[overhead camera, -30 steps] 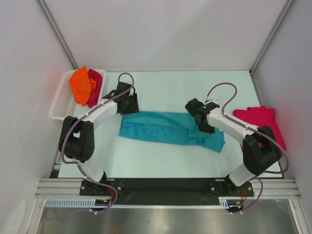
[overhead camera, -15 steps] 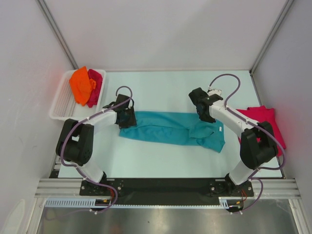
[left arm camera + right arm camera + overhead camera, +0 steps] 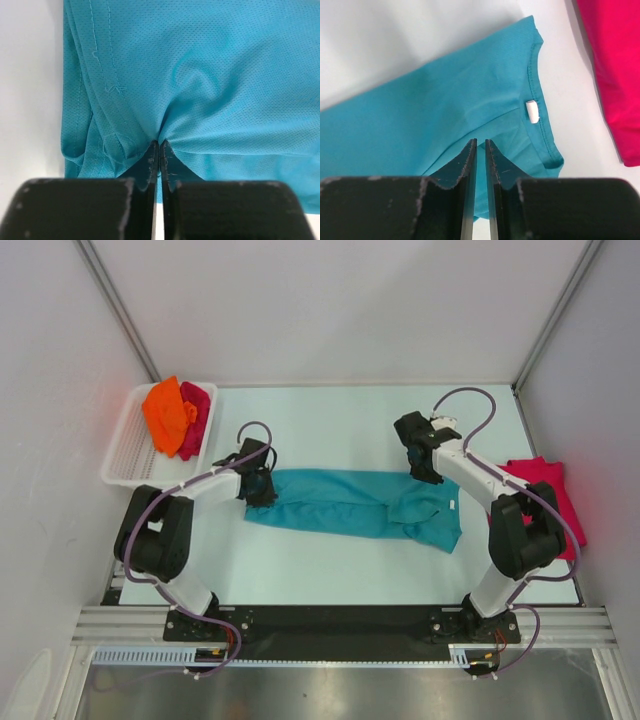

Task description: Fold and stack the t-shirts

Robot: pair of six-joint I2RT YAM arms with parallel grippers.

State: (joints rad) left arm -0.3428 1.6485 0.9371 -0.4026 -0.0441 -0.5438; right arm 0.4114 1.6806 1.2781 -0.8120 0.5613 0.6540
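Teal shirt (image 3: 350,502) lies mid-table as a long strip, long axis left–right, one end nearest each arm. L gripper (image 3: 159,147) sits at the strip's left end, fingers clenched on a pinch of cloth. The fine mesh knit puckers into creases that meet right at the tips, and stitched hem layers are stacked just left of them. R gripper (image 3: 480,144) is at the far edge of the strip's right part, by the collar. Its fingers are almost together w/ only a slit between; can't tell if any cloth is caught. From it the shirt spreads toward the near side and left. White neck tag (image 3: 532,111) sits inside the ribbed collar, just right of the fingers.

Judging by the layout, the next fold probably goes along the long axis, one end carried over the other. The left end looks ready to lift; the right end may need a firmer hold.

Crimson shirt (image 3: 535,485) lies fairly flat at the table's right edge, near the teal one's right end but apart from it. Orange shirt (image 3: 165,412) and second crimson shirt (image 3: 196,420) are bunched in the white slatted basket (image 3: 120,455) at far left. All the cloth looks soft, thin and matte.
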